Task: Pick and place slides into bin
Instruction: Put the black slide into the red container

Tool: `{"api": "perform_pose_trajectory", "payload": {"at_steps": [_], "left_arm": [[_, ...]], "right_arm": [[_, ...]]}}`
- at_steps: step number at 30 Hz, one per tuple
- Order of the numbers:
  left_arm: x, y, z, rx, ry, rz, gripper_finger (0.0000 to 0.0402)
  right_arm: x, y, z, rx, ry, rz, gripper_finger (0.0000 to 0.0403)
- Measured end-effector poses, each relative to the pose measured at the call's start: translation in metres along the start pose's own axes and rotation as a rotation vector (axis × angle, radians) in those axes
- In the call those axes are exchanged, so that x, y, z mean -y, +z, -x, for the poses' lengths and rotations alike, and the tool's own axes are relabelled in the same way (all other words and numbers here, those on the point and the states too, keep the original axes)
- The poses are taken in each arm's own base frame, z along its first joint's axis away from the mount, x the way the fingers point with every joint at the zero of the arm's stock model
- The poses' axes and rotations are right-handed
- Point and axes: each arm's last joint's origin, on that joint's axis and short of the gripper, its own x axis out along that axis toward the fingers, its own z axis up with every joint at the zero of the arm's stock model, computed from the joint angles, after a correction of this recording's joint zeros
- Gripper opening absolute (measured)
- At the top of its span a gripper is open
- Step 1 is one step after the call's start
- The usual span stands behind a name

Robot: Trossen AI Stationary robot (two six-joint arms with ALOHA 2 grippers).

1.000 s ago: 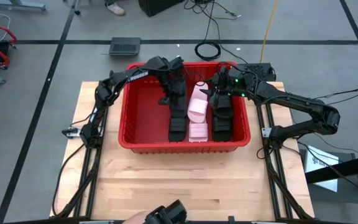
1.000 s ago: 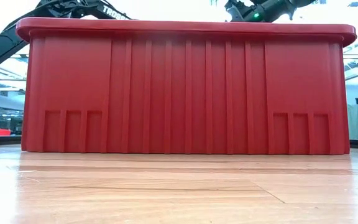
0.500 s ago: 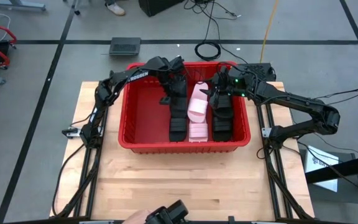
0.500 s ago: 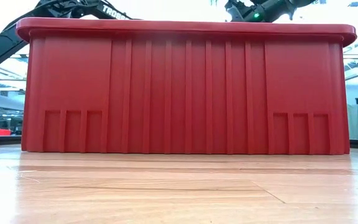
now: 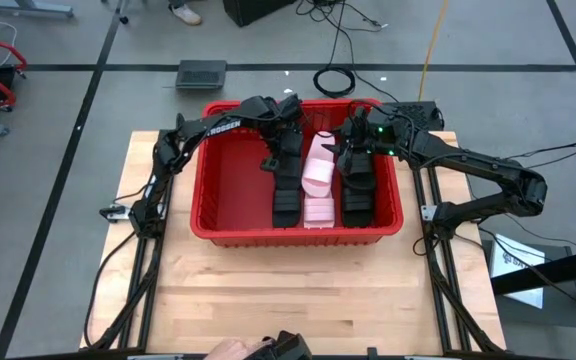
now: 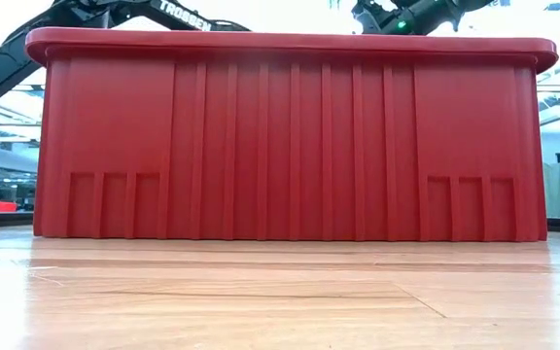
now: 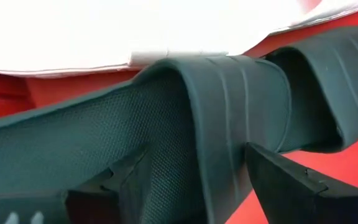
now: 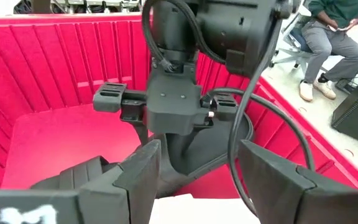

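Note:
The red bin (image 5: 208, 225) stands at the table's far middle; in the low view its near wall (image 6: 290, 136) hides everything inside. In it lie two black slides (image 5: 286, 190), two pale pink slides (image 5: 318, 178) and two more black slides (image 5: 358, 195). My left gripper (image 5: 286, 150) is down in the bin, open, with its fingers on either side of the first black slide's strap (image 7: 216, 124). My right gripper (image 8: 197, 177) hangs open over the bin's right part (image 5: 353, 150) with nothing between its fingers. My left gripper has its fingers (image 7: 123, 180) on either side of the black slide's strap (image 7: 185, 143), coming from above. The jaws stand wide apart. Whether a finger touches the strap I cannot tell. The slide lies on the bin's floor.
Bare wooden table (image 5: 288, 290) lies in front of the bin. A person's hand (image 5: 230, 350) with a dark object (image 5: 283, 347) shows at the table's near edge. The two arms are close together over the bin. Cables lie on the floor behind the table.
My left arm's wrist has turned a little over the bin. The slides in the bin lie where they were. The hand at the near edge has moved slightly.

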Motion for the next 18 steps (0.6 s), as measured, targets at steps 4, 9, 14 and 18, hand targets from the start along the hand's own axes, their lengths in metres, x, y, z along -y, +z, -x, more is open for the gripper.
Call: {"api": "perform_pose_trajectory", "payload": {"at_steps": [4,9,14,18], "left_arm": [[0.006,0.008,0.010,-0.021,0.066,-0.028,0.0250],[0.010,0.011,0.030,-0.003,0.137,-0.042,0.0251],[0.010,0.013,0.048,0.002,0.229,-0.032,0.0251],[-0.001,0.014,0.053,0.007,0.355,-0.003,0.0251]], "right_arm": [[0.000,0.000,0.000,-0.003,0.000,0.000,0.0208],[0.000,0.000,0.000,-0.003,0.001,0.000,0.0208],[-0.004,0.000,0.000,-0.002,0.014,0.005,0.0208],[-0.008,0.001,-0.001,0.000,0.027,0.011,0.0208]]}}
